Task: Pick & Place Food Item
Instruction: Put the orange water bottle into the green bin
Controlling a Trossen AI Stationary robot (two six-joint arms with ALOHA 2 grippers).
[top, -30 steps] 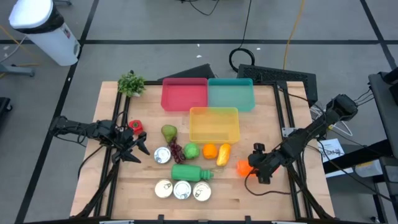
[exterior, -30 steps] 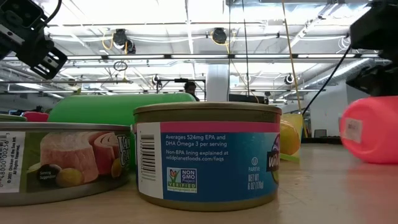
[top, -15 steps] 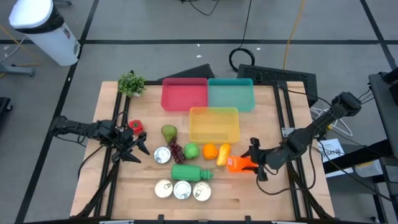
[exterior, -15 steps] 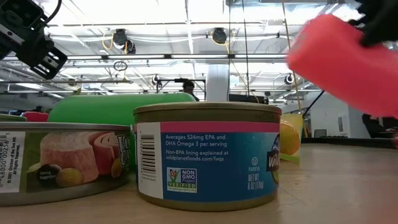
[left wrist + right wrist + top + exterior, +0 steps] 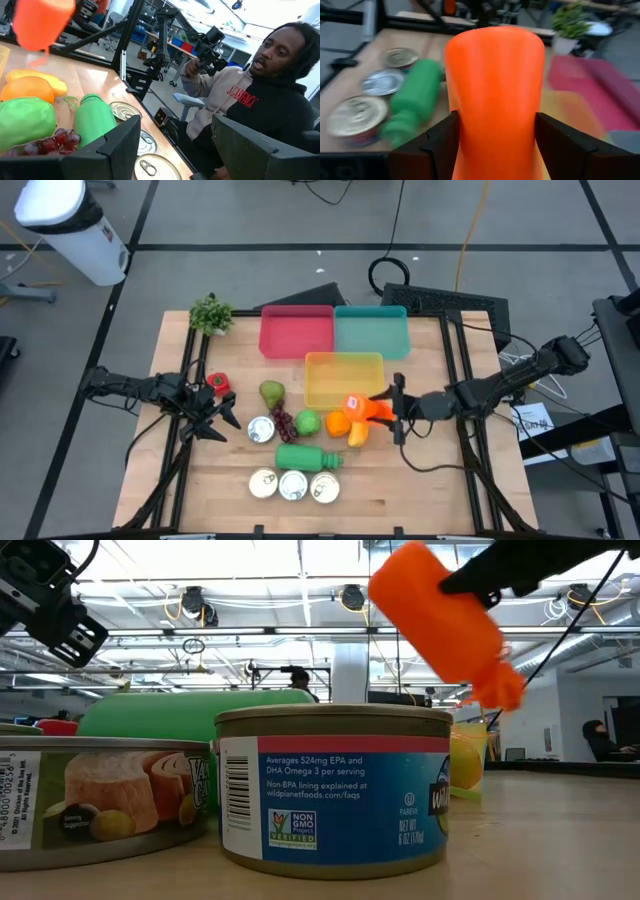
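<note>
The orange bottle [image 5: 362, 407] is in the air over the orange and yellow fruit, just beside the near right corner of the yellow bin [image 5: 345, 360]. In the low view the orange bottle [image 5: 438, 612] is tilted with its narrow cap end [image 5: 503, 690] lowest. My right gripper [image 5: 393, 409] is shut on it and reaches in from the table's right. The middle of the right wrist view is filled by the bottle [image 5: 495, 85]. My left gripper [image 5: 222, 423] waits open at the table's left, near the red pepper [image 5: 218, 384]. My right gripper pinches the orange bottle's body [image 5: 495, 150] between its two fingers [image 5: 437, 145], one on each side. The fingers come nearly level from the table's right and lie along the bottle. The bottle is lifted clear and tilted, its wide end pointing away from the gripper toward the table's left.
A red bin [image 5: 296, 332] and a teal bin [image 5: 371, 332] stand behind the yellow one. A green bottle [image 5: 305, 457], several cans [image 5: 292, 485], a pear, grapes and a green fruit lie in the middle. A plant [image 5: 210, 312] is at the far left corner. A person [image 5: 260, 95] sits beyond the table.
My right gripper has lifted the orange bottle off the table right of the middle. It has carried the bottle up and toward the table's left and far side, to above the fruit beside the yellow bin. The bottle has tipped, and its cap end now points down.
</note>
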